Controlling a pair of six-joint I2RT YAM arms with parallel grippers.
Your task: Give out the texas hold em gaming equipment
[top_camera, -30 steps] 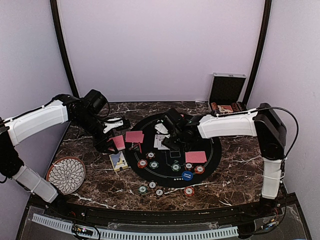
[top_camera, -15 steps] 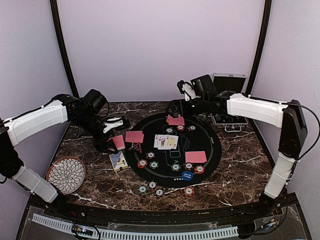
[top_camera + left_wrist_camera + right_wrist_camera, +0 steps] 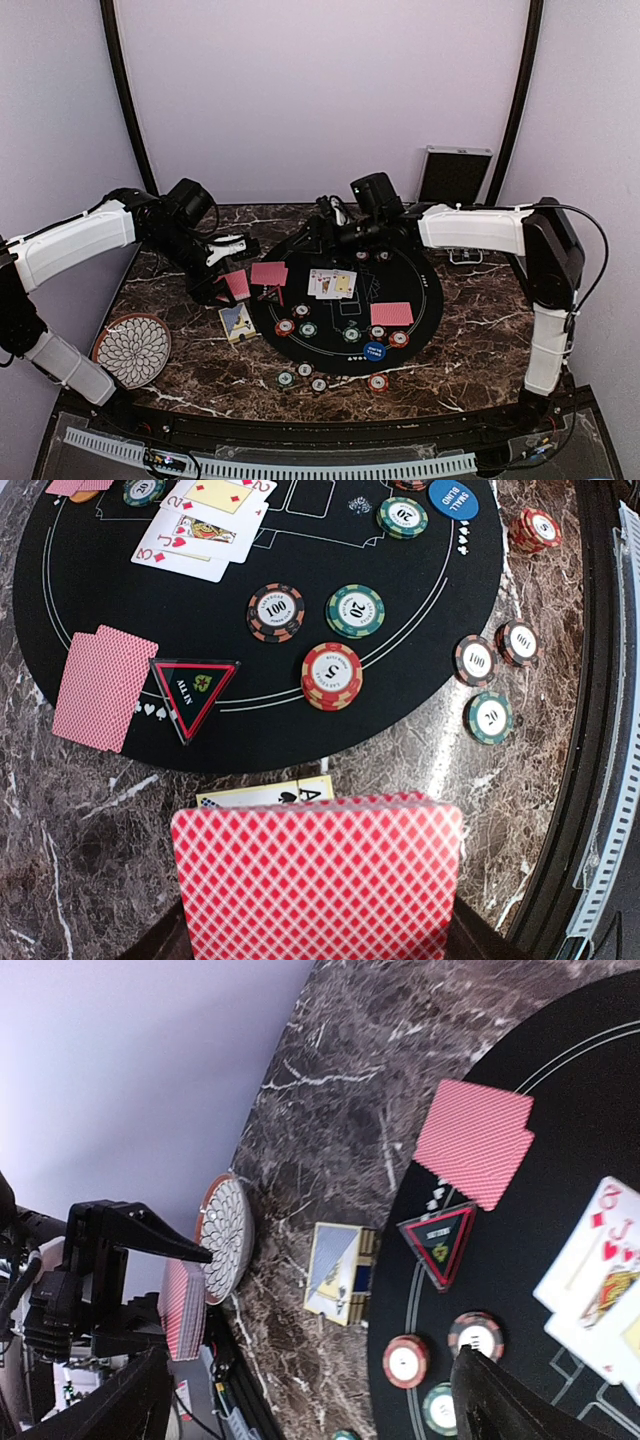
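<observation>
I'm looking at a dark marble table (image 3: 470,330) with a round black mat (image 3: 425,300), and lilac walls (image 3: 300,100) around it. My left gripper (image 3: 222,280) clamps the deck (image 3: 315,875) left of the mat, red backs toward its wrist camera; I cannot tell its long axis. My right gripper (image 3: 318,235) hangs wide open and empty over the mat's far edge.

A dark brown marble table (image 3: 480,330) carries a round black felt mat (image 3: 424,285) at its middle. From the mat's centre, a white flower-patterned plate with a reddish rim (image 3: 131,349) lies flat at 8 o'clock, well apart from the mat. A small yellow and blue cardboard box (image 3: 237,322) lies just beside the mat's edge at 9 o'clock. A silver-edged chip case (image 3: 455,177) stands at 1 o'clock, its lid upright against the pale lilac back wall (image 3: 320,90).
</observation>
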